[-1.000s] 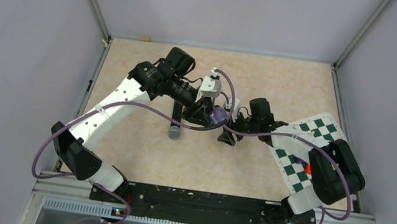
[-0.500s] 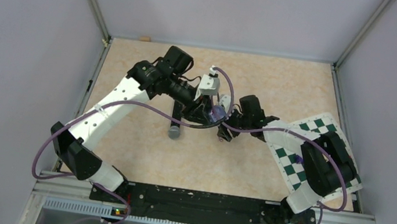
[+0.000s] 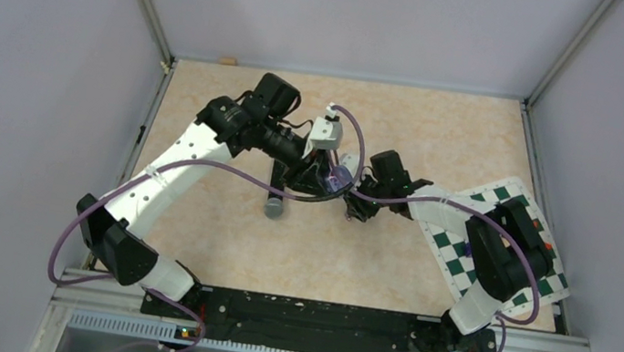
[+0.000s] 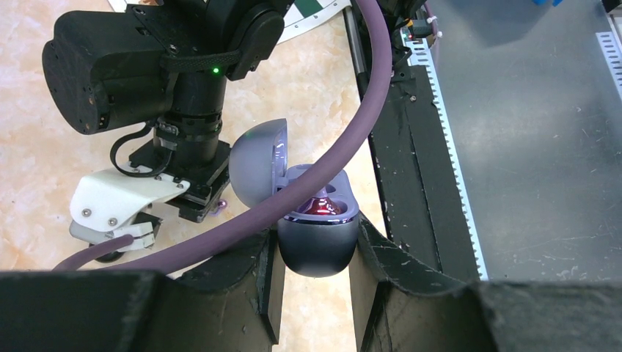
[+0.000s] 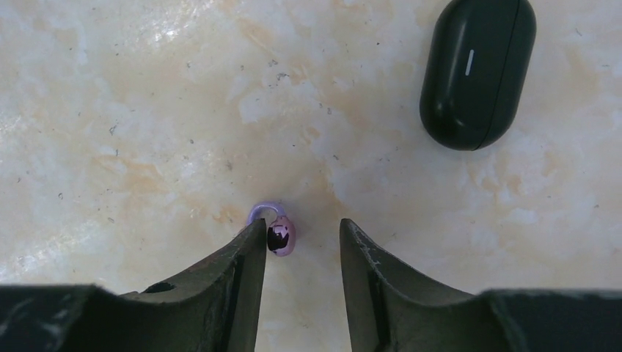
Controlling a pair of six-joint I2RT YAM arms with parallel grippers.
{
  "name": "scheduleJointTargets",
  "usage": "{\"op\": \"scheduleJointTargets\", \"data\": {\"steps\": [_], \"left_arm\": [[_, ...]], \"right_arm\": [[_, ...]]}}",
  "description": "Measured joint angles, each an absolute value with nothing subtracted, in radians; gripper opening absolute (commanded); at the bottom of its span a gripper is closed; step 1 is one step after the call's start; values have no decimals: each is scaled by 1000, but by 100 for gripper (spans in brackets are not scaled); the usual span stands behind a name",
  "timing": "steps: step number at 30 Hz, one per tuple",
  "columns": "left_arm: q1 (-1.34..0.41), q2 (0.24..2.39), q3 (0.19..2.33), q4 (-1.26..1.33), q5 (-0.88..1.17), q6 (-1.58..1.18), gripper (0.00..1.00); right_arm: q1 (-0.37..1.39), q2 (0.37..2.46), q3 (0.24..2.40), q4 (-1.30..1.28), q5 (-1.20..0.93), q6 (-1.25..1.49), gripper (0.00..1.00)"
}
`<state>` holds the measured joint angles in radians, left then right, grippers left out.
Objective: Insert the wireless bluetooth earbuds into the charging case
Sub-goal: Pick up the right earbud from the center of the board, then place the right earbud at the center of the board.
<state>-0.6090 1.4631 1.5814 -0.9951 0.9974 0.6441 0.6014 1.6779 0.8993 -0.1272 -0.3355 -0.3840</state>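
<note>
Clamping open charging case (image 4: 318, 249), left pincer (image 4: 314, 273); right pincer (image 5: 302, 229) parted around purple earbud (image 5: 279, 235).

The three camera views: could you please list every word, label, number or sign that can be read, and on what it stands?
None: no readable word, brand or number in any view.
Glossy black pill-shaped case: only a short white bar, no letters.

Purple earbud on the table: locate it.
Right wrist view: the purple earbud lies on the tabletop between the jaws of the right gripper, nearer one; a closed black case sits beyond.
</note>
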Motion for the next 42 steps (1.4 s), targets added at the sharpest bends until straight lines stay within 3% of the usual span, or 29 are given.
{"op": "scheduleJointTargets", "data": {"steps": [5, 16, 28, 34, 39, 42], "left_arm": [[-608, 1462, 1577, -995, 997, 638, 0], [-606, 1439, 1549, -971, 1005, 631, 0], [-604, 1431, 1547, -943, 1036, 630, 0], [-604, 1431, 1547, -943, 1036, 630, 0], [-604, 1431, 1547, -943, 1036, 628, 0], [-604, 1431, 1547, -942, 1036, 620, 0]], "right_arm": [[602, 1678, 899, -123, -278, -392, 16], [563, 1616, 899, -119, -151, -370, 9], [287, 1602, 899, -121, -85, -203, 9], [259, 1645, 899, -122, -79, -146, 18], [237, 1664, 899, -136, -115, -120, 38], [224, 1664, 904, -149, -150, -108, 45]]}}
